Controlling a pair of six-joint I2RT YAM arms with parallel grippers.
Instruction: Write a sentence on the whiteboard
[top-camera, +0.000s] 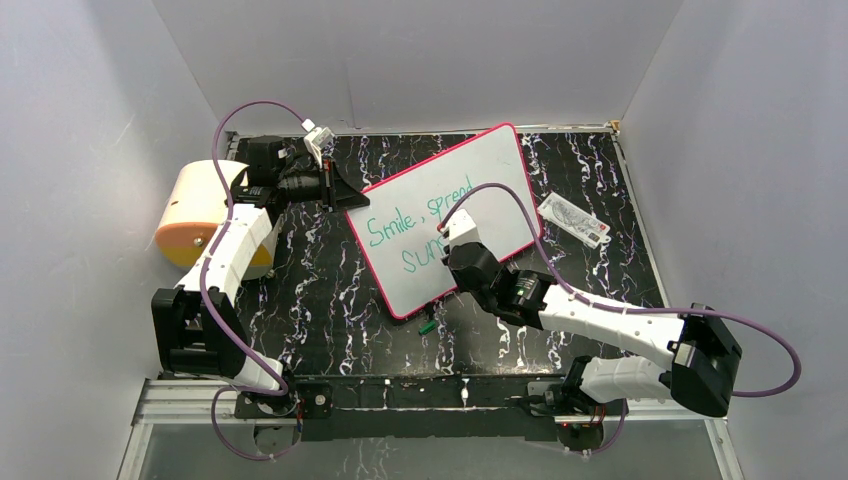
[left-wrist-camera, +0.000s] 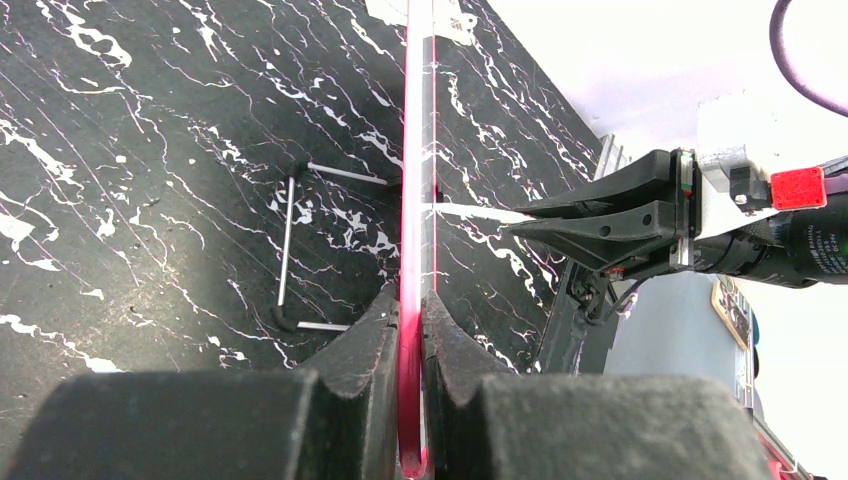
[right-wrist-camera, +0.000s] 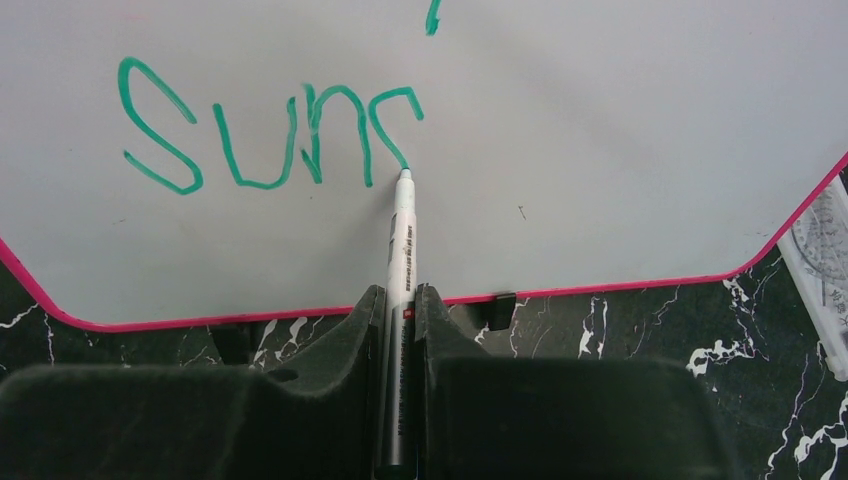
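Black table (top-camera: 320, 290): left claw (left-wrist-camera: 412, 300) clamps whiteboard (top-camera: 470, 180) rim; outstretched right claw (right-wrist-camera: 400, 300) pinches marker (right-wrist-camera: 404, 240), tip on sentence (top-camera: 395, 226).

The left pincer (left-wrist-camera: 412, 300) is clamped on the pink-red rim of the whiteboard (left-wrist-camera: 418, 150), which is seen edge-on and runs straight up the middle. Left of it, a bent wire bracket (left-wrist-camera: 288, 240) lies on the black marbled bench (left-wrist-camera: 150, 180). From the right, the right pincer (left-wrist-camera: 530, 222) holds a marker (left-wrist-camera: 470, 211) with its tip against the board's face.
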